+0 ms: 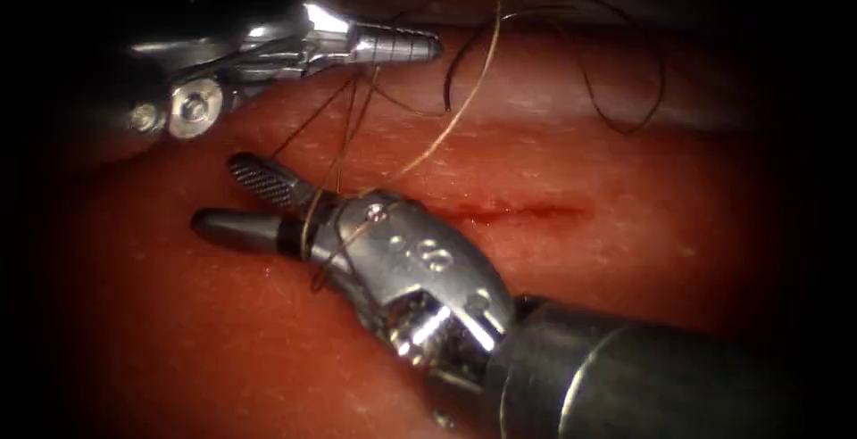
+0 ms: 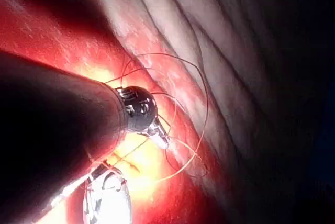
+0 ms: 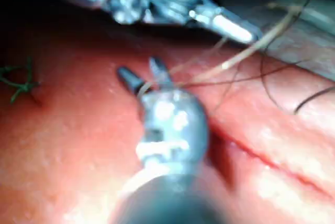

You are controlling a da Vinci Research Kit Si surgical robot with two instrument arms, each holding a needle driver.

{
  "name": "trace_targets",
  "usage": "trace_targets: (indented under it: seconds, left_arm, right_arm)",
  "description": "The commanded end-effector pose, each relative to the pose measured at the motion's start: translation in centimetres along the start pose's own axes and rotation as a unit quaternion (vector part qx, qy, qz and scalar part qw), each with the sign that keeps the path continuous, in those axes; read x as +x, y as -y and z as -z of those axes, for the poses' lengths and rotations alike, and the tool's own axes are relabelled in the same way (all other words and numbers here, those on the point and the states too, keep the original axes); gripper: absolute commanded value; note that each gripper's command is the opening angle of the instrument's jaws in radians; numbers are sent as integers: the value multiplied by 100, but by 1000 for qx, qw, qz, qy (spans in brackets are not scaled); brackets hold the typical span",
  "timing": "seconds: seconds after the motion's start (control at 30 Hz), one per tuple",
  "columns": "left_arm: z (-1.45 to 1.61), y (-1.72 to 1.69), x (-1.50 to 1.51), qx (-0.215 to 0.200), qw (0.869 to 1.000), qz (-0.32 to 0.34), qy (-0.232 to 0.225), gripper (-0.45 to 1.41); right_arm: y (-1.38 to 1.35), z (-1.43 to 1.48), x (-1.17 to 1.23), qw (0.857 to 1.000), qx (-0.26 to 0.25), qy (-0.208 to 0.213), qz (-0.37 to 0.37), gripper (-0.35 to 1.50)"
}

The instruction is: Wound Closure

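Note:
My left tool point(image 1: 420, 44) lies above the cut point(image 1: 522, 211), jaws shut on the thread point(image 1: 464, 104), with strands running down from under them. My right tool point(image 1: 216, 193) comes in from the lower right and rests over the left end of the cut, jaws open with nothing between the tips. The thread is wound around the base of its jaws. In the right wrist view the right tool point(image 3: 138, 67) stands open below the left tool point(image 3: 246, 33). The left wrist view has the left tool point(image 2: 162, 140) with thread point(image 2: 204, 103) curling around it.
Loose dark thread point(image 1: 625, 122) loops over the pale tissue point(image 1: 553, 82) at the upper right. A small green knot with cut ends point(image 3: 18, 84) sits on the tissue left of the right tool. Red fluid lines the cut.

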Motion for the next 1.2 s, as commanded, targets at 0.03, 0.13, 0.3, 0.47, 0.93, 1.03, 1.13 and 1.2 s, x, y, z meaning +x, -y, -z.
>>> trace_targets:
  seconds: [0.03, 0.13, 0.3, 0.47, 0.93, 1.03, 1.13, 1.2]
  left_arm:
    - [-3, 7, 1, 1, 1000, -2, -2, -35]
    - [2, 1, 1, 0, 1000, 0, -2, -35]
    - [-1, -9, -5, -1, 1000, 0, -2, -35]
    - [-12, -13, -9, 2, 1000, 0, -3, -35]
    - [-3, -23, -12, -1, 1000, 2, -2, -35]
    - [4, -32, -11, 1, 1000, 4, -3, -35]
    - [9, -41, -9, 2, 1000, 7, -8, -35]
    - [12, -52, -11, 0, 1000, 11, -13, -35]
  right_arm:
    - [-1, -5, -4, 1000, -2, -2, 3, 44]
    - [-4, 3, -2, 999, -31, -15, 4, 67]
    - [-7, 13, 0, 997, -80, -16, 8, 106]
    - [-11, 28, -6, 990, -135, 31, 6, 125]
    - [-3, 26, -30, 983, -106, 133, -73, 126]
    - [-4, 26, -26, 984, -103, 124, -76, 126]
    - [-4, 26, -31, 982, -105, 120, -100, 126]
    - [-6, 27, -40, 979, -107, 112, -136, 126]
